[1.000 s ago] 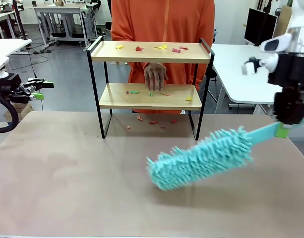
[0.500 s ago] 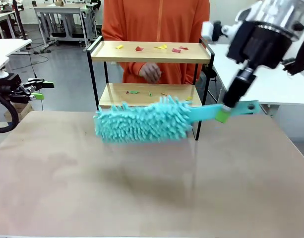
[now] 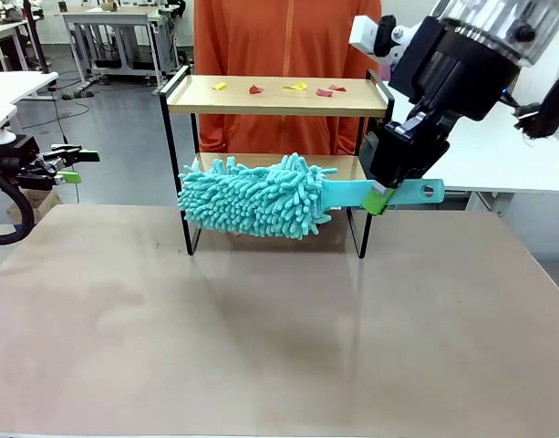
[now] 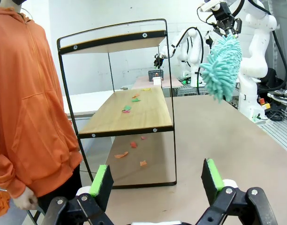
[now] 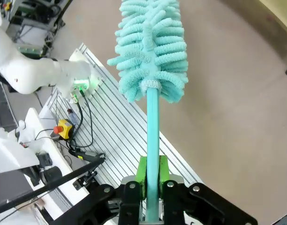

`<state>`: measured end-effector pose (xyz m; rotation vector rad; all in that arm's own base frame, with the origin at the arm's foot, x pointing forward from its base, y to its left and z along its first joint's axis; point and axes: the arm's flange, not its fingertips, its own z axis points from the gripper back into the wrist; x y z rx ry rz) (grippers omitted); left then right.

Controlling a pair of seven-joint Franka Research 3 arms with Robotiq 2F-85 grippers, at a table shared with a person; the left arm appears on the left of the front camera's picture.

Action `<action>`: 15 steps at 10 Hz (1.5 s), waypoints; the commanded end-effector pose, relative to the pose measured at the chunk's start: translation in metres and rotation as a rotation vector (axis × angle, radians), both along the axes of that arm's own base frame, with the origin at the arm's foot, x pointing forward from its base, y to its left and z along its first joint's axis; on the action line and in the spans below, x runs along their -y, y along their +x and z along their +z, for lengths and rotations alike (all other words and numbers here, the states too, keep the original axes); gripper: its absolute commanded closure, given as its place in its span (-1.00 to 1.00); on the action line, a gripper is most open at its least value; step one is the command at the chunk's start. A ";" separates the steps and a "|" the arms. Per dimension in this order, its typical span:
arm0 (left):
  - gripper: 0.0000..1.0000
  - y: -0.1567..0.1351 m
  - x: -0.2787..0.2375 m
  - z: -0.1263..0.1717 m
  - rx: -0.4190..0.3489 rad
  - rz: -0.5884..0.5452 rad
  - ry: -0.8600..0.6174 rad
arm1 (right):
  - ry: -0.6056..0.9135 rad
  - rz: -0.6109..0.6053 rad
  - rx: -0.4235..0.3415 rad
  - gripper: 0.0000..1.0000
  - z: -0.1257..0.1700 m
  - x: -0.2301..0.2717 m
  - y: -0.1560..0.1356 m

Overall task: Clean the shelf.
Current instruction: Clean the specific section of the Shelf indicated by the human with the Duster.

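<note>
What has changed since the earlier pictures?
The right hand, shut on the duster, lifted it from low over the table and swung its head left, in front of the shelf. The person's hand drew back from behind the shelf. The left hand stays open; the scraps on top are unchanged.

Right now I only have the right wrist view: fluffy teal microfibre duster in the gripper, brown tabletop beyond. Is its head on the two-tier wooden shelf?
Observer: No. The fluffy teal microfibre duster hangs apart from the black-framed two-tier wooden shelf, on the robot's side.
Operator: What needs sweeping?
Observer: Small coloured paper scraps lie on both tiers and on the brown table underneath.
Operator: Left arm?
Observer: The left gripper is open and empty, out at the table's left side.
</note>
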<state>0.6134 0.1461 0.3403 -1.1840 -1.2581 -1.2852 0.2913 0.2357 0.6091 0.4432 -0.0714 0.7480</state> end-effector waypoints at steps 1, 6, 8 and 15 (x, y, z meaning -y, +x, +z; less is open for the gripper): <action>-1.00 -0.001 0.000 0.001 0.001 -0.003 0.008 | 0.009 0.050 0.007 0.74 0.001 0.005 0.005; -1.00 -0.001 0.000 0.001 0.001 -0.003 0.008 | -0.023 -0.261 0.076 0.74 -0.014 -0.083 0.022; -1.00 -0.001 0.000 0.001 0.001 -0.003 0.008 | 0.011 -0.404 0.125 0.74 -0.017 -0.108 0.035; -1.00 -0.001 0.000 0.001 0.001 -0.003 0.008 | 0.048 -0.680 0.222 0.74 -0.038 -0.201 0.081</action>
